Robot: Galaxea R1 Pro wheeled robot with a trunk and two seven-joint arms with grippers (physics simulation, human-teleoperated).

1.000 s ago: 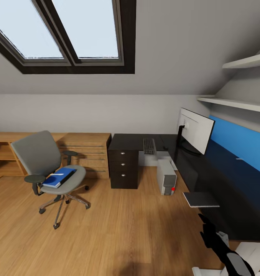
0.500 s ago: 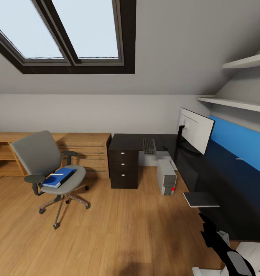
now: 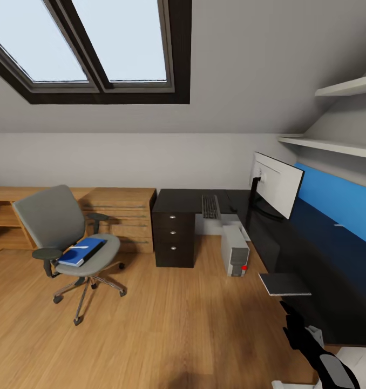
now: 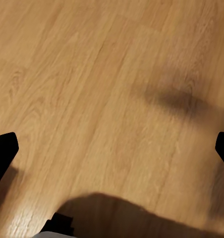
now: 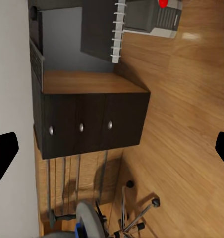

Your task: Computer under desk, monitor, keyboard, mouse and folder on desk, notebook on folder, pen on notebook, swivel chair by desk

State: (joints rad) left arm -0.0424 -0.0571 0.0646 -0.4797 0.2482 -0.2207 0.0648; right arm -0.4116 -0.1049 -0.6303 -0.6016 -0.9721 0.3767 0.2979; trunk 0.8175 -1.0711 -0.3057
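The grey swivel chair (image 3: pixel 64 229) stands on the floor at the left, apart from the desk. A blue folder (image 3: pixel 81 252) lies on its seat with a thin white object on top. The black L-shaped desk (image 3: pixel 194 199) carries the keyboard (image 3: pixel 210 206) and the monitor (image 3: pixel 277 183). The grey computer (image 3: pixel 234 250) stands on the floor under it. A dark notebook (image 3: pixel 284 283) juts over the desk's near edge. My right gripper (image 3: pixel 292 323) hangs open in front of it, facing the drawer unit (image 5: pixel 92 126). My left gripper (image 4: pixel 112 148) is open over bare floor.
A low oak chest (image 3: pixel 123 216) stands against the wall between chair and desk. White shelves (image 3: pixel 334 146) and a blue wall panel (image 3: pixel 334 200) rise above the desk's right side. Wooden floor (image 3: pixel 177 313) stretches between me and the chair.
The whole picture has shifted slightly, so the camera moved a little. None of the things or grippers has visibly moved.
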